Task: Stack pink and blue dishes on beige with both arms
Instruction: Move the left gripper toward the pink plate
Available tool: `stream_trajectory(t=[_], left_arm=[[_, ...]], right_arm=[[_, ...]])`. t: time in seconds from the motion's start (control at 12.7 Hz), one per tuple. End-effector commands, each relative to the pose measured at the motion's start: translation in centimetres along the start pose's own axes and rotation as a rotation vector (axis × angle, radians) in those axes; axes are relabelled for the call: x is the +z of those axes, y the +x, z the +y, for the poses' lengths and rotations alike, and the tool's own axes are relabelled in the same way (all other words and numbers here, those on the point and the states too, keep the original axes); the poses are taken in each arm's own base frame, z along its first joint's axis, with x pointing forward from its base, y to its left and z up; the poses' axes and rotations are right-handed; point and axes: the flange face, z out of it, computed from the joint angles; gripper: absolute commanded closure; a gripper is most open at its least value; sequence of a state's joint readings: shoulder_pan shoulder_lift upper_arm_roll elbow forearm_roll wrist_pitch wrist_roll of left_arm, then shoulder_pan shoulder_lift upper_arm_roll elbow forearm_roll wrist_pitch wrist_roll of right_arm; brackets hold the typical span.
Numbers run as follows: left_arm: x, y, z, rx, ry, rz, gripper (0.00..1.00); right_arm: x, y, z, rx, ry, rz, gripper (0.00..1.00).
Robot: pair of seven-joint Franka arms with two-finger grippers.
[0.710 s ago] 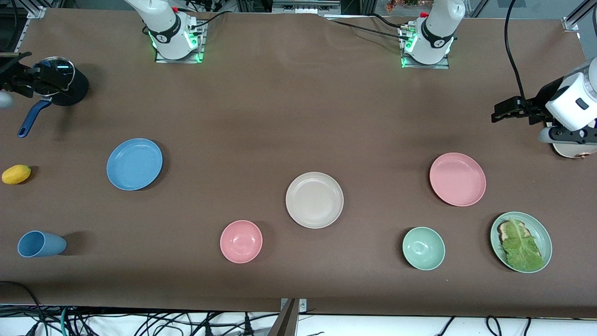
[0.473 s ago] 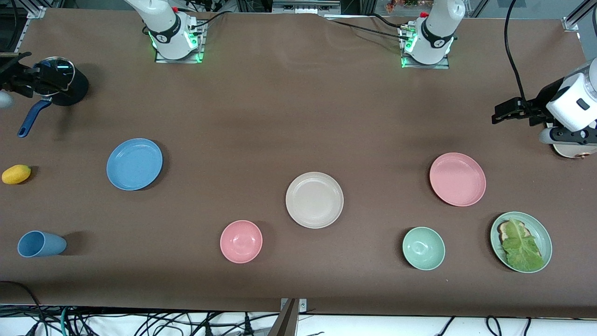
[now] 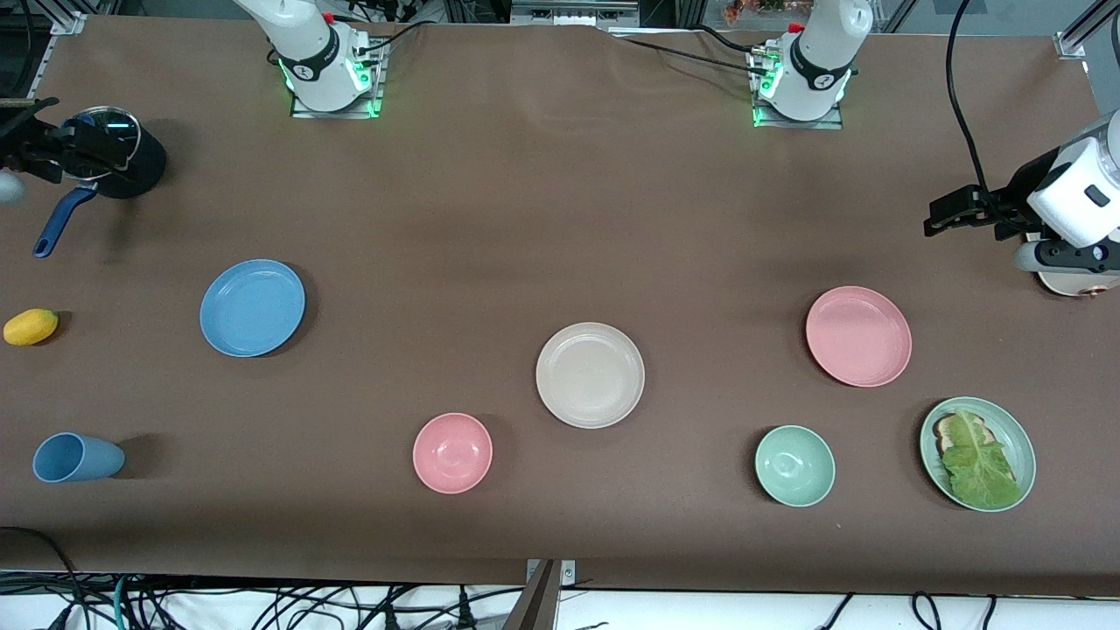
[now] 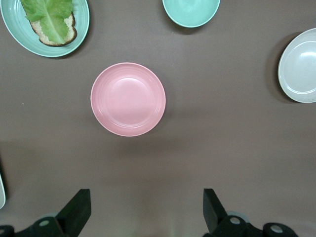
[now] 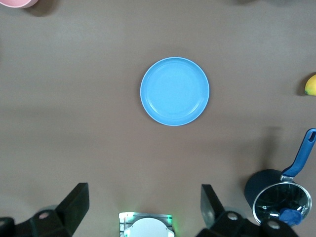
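On the brown tabletop point(image 3: 542, 201) a small round pink bowl point(image 3: 452, 452) and a small round mint-green bowl point(image 3: 794, 465) sit nearest the front camera. A pale green plate point(image 3: 1015, 442) carries toast under a lettuce leaf point(image 3: 978, 462). Toward the right arm's end lie a blue cup on its side point(image 3: 77, 458), a yellow lemon point(image 3: 31, 326) and a dark, blue-handled saucepan with a glass lid point(image 3: 109, 153).

two white jointed arms point(image 3: 308, 44) with black bands, green-lit bases, black cables, red connectors and black two-fingered grippers point(image 4: 143, 212).

Plain pink plate point(image 3: 858, 336), plain blue plate point(image 3: 252, 307) and beige plate point(image 3: 590, 374) are lying on brown table point(image 3: 542, 201). Pale green plate point(image 3: 977, 453) is carrying green lettuce point(image 3: 978, 459) (all unpatterned).
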State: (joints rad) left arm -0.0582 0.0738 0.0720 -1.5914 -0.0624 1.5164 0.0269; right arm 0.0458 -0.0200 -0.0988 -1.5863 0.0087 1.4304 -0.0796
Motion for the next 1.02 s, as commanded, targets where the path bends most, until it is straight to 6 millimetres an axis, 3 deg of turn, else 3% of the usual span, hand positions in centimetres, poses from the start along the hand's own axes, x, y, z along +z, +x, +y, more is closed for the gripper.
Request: stream_trajectory(t=[0.0,0.55,0.79,0.95], left_arm=[[-0.5,-0.1,-0.3,-0.014,-0.031,0.015,0.00],[-0.1,0.2,0.4,0.001,-0.018,0.011,0.00],[5.8,3.5,-0.1,-0.002,-0.004,-0.090,0.00],[6.0,4.2,-1.6,-0.019,-0.012,-0.051,0.00]], right_arm=[[-0.4,-0.1,0.2,-0.001,-0.012,0.001,0.00],[-0.4,-0.1,0.3,-0.001,-0.011,0.000,0.00],[-0.3,-0.2,0.3,-0.001,-0.011,-0.003,0.00],[-0.3,-0.2,0.3,-0.001,-0.011,-0.003,0.00]])
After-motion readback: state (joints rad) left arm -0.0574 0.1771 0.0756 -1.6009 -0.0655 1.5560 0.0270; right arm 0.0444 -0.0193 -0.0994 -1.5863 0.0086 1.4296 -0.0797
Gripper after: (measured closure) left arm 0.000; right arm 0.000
